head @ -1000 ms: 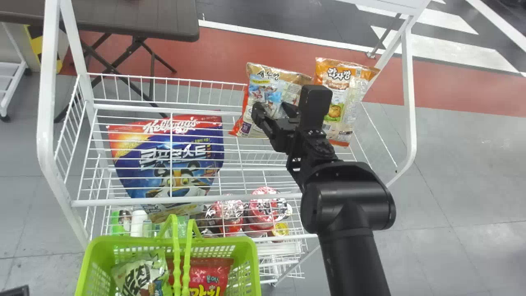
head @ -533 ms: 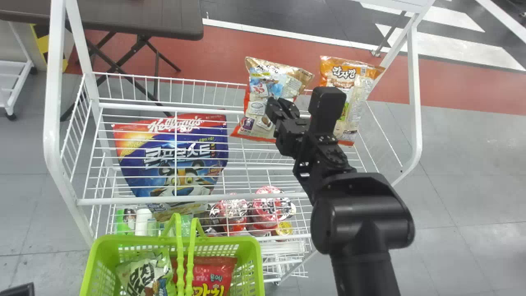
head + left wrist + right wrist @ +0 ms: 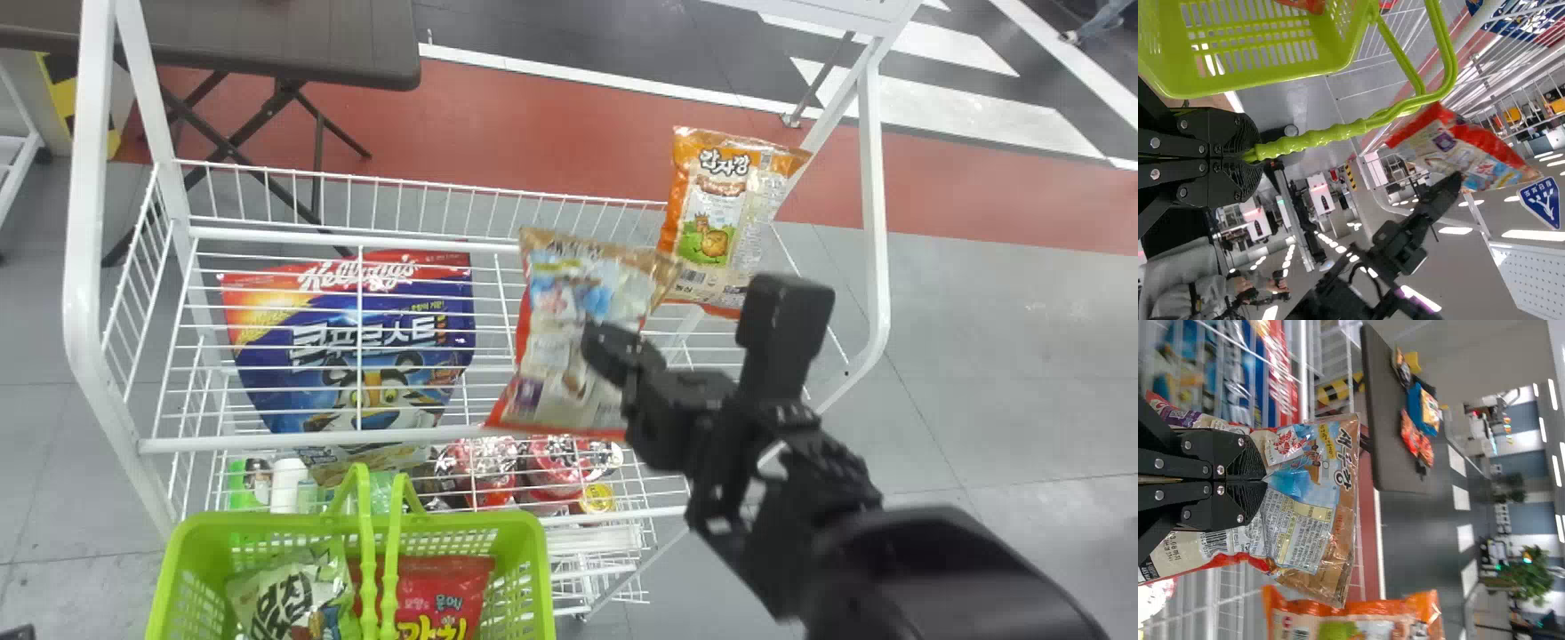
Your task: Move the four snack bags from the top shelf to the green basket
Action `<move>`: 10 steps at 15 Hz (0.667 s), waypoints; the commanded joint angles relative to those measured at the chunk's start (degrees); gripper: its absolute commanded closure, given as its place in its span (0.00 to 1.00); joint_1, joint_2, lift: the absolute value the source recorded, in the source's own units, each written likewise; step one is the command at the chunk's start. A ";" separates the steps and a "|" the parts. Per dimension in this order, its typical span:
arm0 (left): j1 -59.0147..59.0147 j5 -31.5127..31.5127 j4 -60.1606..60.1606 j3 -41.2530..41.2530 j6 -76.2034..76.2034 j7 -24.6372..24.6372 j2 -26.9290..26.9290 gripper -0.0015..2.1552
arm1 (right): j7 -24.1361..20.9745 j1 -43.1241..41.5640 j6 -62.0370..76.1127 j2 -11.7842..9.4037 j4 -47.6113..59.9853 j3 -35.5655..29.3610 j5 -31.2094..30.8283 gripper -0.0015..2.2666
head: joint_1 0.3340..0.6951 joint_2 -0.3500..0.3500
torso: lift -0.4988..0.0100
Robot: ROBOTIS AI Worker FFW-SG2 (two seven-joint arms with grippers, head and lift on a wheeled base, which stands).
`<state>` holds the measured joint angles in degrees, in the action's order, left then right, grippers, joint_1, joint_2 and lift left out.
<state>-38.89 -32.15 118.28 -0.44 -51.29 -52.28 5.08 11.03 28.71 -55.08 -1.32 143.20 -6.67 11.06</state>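
Pulling away from the top shelf (image 3: 293, 441) is what the right gripper (image 3: 1263, 480) has just begun, and the tan-and-blue snack bag (image 3: 556, 333) comes with it. A second ago its two fingers were spread around that bag at the back of the shelf; now they are pressed together on it, and the bag has swung nearer the robot, its lower edge overlapping the shelf's front bar in the head view. That likely makes this the third of the four transfers: a green-and-white bag (image 3: 289, 600) and a red bag (image 3: 440, 591) lie in the green basket (image 3: 476, 521), while the orange bag (image 3: 711, 200) leans at the shelf's right-hand end as the one left to fetch. The left gripper (image 3: 1257, 155) is closed on the basket's handle (image 3: 1318, 139). The next move should carry the held bag across towards the robot's left and down over the basket. The handle stands up across the mouth, so the wide, floppy bag could catch on it; lowering it beside the handle would be safer. The grip looks firm, though the loose ends may flap on a fast swing.
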 commanded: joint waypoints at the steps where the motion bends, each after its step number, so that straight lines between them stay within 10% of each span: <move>1: -0.04 0.24 0.11 0.09 0.00 -0.01 -0.34 0.73 | 2.07 5.31 -7.11 0.00 3.93 -2.73 6.25 0.99 | 1.00 0.00 | 0.98; 10: -0.31 0.59 0.11 0.52 0.00 -0.19 -0.69 0.73 | 5.93 12.95 -12.38 -0.35 -0.99 2.10 7.83 0.99 | 1.00 0.00 | 0.98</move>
<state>-39.07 -31.62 118.40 0.09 -51.29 -52.48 4.44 16.96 41.16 -67.68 -1.42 143.82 -6.07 19.71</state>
